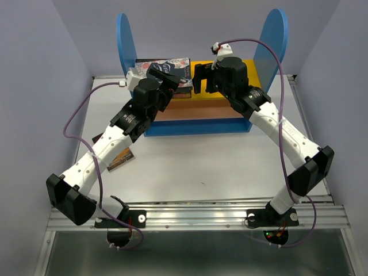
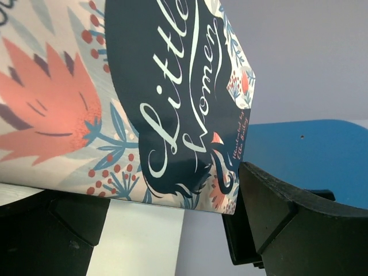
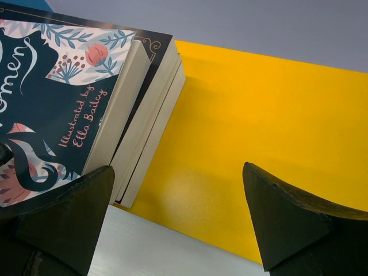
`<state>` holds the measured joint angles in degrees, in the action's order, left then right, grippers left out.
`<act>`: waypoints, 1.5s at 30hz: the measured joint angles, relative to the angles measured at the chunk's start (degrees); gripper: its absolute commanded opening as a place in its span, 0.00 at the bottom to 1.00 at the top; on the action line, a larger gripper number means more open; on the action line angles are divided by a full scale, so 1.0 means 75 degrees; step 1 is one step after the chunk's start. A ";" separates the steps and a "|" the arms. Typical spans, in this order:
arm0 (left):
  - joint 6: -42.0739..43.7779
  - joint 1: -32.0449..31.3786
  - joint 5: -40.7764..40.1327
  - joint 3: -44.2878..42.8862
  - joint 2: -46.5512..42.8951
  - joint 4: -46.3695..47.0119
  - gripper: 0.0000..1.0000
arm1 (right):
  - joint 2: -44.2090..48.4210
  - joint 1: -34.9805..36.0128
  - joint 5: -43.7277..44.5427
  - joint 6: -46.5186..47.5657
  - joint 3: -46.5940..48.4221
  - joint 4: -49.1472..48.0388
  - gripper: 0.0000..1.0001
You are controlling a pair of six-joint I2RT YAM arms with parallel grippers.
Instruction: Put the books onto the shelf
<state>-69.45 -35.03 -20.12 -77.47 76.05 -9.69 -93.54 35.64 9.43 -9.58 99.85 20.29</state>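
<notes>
Top external, books [image 1: 179, 64] stacked on shelf [image 1: 275, 41]

Book stack [image 3: 75, 98] blocks yellow board's [image 3: 259, 126] left; right side bare

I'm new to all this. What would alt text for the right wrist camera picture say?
A small stack of books lies flat on a yellow board, the top one with a dark floral cover reading "Illustrated by Ella Bailey". The right pincer hangs open in the foreground, its two black fingers holding nothing.
</notes>
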 measured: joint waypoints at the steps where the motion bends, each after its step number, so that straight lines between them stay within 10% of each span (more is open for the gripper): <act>1: 0.0087 0.0026 0.0093 0.0000 0.0000 -0.0006 0.99 | -0.0009 0.0000 -0.0012 0.0023 0.0020 0.0020 1.00; 22: 0.2122 0.0099 0.1993 0.0035 -0.0729 -0.0699 0.99 | 0.0096 0.0058 0.1326 -0.0146 -0.0227 0.0050 1.00; 45: 0.3483 0.0589 0.1536 -0.0309 -0.1043 -0.1571 0.99 | 0.0927 0.0058 0.1483 0.0079 -0.0793 0.0032 1.00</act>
<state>-43.33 -30.61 -8.60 -79.79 68.23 -21.47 -86.59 36.07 20.56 -8.99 93.91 20.53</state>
